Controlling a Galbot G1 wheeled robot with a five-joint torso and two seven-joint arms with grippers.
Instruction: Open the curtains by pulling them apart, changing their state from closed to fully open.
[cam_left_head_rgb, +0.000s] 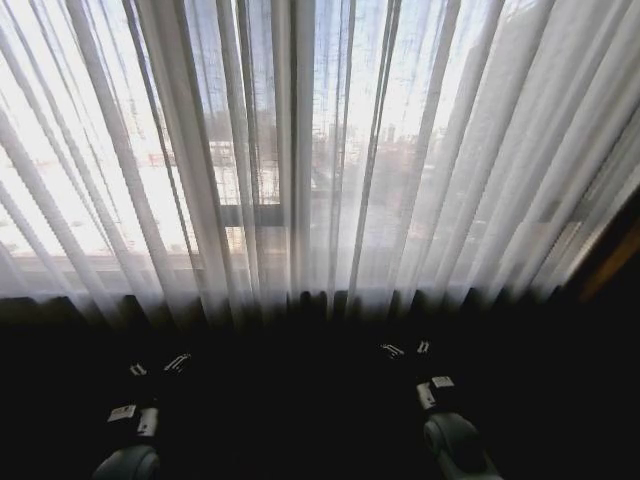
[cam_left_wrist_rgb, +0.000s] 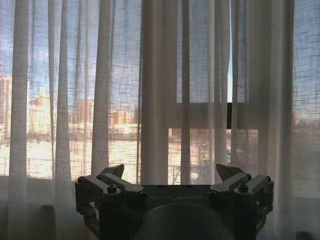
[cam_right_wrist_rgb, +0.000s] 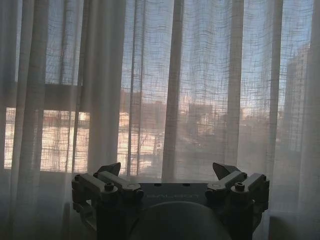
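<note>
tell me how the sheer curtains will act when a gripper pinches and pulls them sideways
The curtains are probably floppy: they hang in loose vertical pleats and would likely bunch. They look light, since buildings show through the weave. The thin fabric may slip from the open left gripper or right gripper unless several folds are gathered.

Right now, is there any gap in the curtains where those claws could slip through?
No open gap: the curtains hang closed across the window, folds crowding at the centre. The free room is the air before them, where the left gripper and right gripper sit low and open, touching no fabric.
</note>
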